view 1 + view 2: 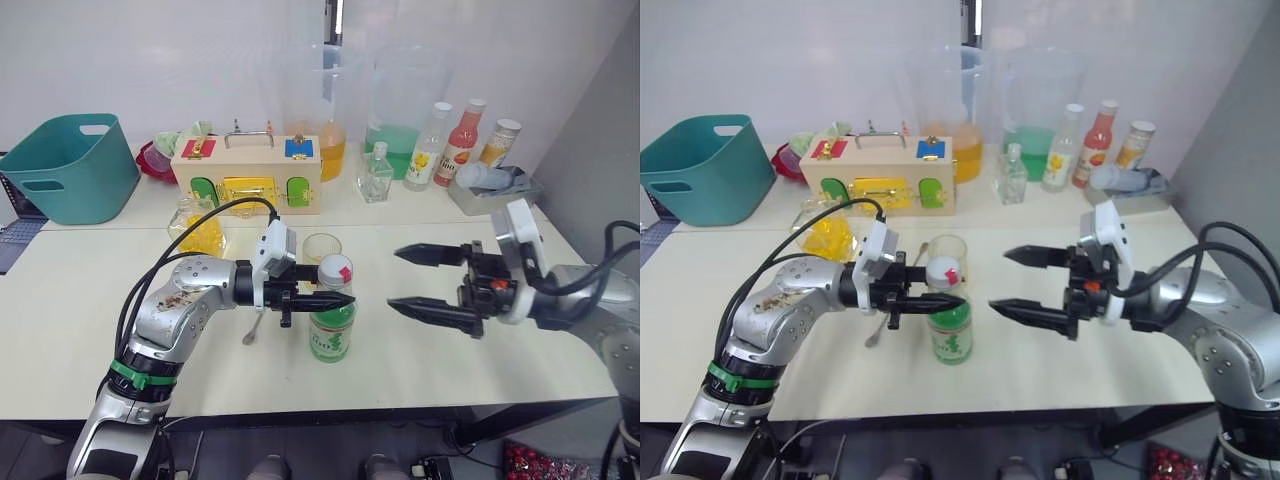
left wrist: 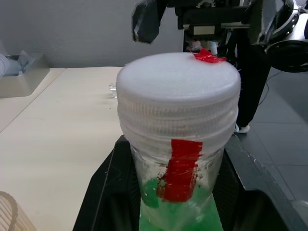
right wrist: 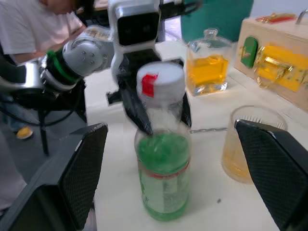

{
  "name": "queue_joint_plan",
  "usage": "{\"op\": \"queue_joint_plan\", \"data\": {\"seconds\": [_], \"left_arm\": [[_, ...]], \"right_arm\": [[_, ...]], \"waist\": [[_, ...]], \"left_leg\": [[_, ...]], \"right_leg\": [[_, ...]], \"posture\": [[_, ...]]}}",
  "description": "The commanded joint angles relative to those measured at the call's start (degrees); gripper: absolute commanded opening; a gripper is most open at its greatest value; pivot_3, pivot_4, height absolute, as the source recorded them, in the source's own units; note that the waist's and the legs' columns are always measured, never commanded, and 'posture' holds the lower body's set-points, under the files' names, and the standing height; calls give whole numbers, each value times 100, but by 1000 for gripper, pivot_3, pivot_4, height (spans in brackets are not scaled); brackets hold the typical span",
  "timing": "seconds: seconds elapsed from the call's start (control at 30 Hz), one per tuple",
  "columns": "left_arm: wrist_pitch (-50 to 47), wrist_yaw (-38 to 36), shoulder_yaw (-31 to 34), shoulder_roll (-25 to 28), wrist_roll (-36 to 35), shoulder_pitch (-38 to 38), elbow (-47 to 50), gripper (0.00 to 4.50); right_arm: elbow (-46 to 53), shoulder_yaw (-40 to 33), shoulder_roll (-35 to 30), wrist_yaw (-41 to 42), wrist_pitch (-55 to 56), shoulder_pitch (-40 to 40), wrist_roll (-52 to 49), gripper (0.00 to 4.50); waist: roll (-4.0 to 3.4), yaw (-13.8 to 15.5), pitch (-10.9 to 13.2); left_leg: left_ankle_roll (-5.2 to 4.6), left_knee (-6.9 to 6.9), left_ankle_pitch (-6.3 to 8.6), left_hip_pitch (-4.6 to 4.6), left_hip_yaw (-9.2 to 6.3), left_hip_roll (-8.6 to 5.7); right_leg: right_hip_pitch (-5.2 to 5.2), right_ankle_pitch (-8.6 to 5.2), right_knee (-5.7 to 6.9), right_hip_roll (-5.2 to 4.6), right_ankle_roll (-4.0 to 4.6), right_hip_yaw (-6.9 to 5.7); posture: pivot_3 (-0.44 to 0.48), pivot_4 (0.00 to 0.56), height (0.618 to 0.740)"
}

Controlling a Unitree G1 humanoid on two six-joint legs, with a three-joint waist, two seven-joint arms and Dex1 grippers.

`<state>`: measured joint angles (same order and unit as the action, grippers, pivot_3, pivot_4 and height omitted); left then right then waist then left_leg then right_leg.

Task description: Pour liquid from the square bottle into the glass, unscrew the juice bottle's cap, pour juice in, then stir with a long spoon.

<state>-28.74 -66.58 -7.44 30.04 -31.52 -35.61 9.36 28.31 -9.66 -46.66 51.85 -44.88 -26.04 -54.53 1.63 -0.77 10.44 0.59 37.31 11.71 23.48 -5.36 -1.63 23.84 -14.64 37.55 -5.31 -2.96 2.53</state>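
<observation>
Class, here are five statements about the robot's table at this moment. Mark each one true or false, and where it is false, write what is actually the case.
1. The left gripper is shut around the neck of the juice bottle. True.
2. The cap has already been taken off the juice bottle. False: it sits on the bottle's neck.
3. The right gripper is open, and apart from the bottle. True.
4. The glass is empty. False: it holds yellow-orange liquid.
5. The square bottle lies on its side by the teal basket. False: it stands upright on the table in front of the wooden box.
</observation>
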Motion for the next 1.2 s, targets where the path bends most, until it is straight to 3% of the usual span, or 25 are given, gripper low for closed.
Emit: {"op": "queue_joint_plan", "data": {"seconds": [0.03, 0.27, 0.47, 0.7, 0.77, 0.97, 1.07, 1.2], "left_arm": [[117, 0, 48, 59, 37, -47, 210, 1398], [112, 41, 66, 80, 34, 47, 286, 1398], [100, 78, 59, 83, 36, 70, 326, 1398], [102, 97, 58, 97, 40, 65, 330, 1398], [104, 113, 57, 101, 49, 71, 340, 1398], [91, 129, 72, 113, 42, 103, 376, 1398], [75, 134, 111, 145, 15, 156, 445, 1398], [105, 64, 115, 353, 10, 386, 754, 1398]], "right_arm": [[266, 211, 176, -364, -119, -244, -71, 4500], [331, 883, 781, -1175, -174, -817, 412, 4500], [383, 1111, 1003, -1383, -101, -920, 736, 4500], [377, 1189, 1124, -1285, -98, -932, 757, 2356], [345, 1233, 1128, -1038, -26, -944, 708, 1707], [168, 1361, 1010, -349, 148, -1051, 806, 1684], [-161, 1505, 845, 373, 370, -1213, 934, 1684], [-2580, 2535, 837, 3190, 1335, -2488, 1706, 1684]], "waist": [[0, -1, 0], [-1, -9, 0], [-1, -9, 0], [-1, -10, -1], [-1, -10, -1], [-1, -12, -1], [-1, -14, -1], [-3, -111, 0]], "left_leg": [[0, 0, 0, 0, 0, 0], [0, 0, 0, 2, -2, 0], [0, 0, 0, 3, -2, -1], [0, 0, 0, 2, -2, 0], [0, 0, 0, 2, -2, 0], [0, 0, 0, 1, -2, 0], [0, 0, 0, 2, -1, -1], [0, -3, 0, -15, 15, 2]], "right_leg": [[1, 0, 0, 1, 0, 0], [9, 0, 7, 1, 0, 0], [11, 0, 8, 1, 1, 0], [11, 0, 9, 1, 1, 0], [11, 0, 9, 1, 1, 1], [11, 0, 9, 1, 1, 0], [11, 0, 8, 0, 1, 1], [2, 0, 2, 1, 1, 2]], "posture": [[0, 150, 740], [0, 150, 740], [0, 150, 740], [0, 150, 740], [0, 150, 740], [0, 150, 740], [0, 150, 740], [0, 150, 740]]}}
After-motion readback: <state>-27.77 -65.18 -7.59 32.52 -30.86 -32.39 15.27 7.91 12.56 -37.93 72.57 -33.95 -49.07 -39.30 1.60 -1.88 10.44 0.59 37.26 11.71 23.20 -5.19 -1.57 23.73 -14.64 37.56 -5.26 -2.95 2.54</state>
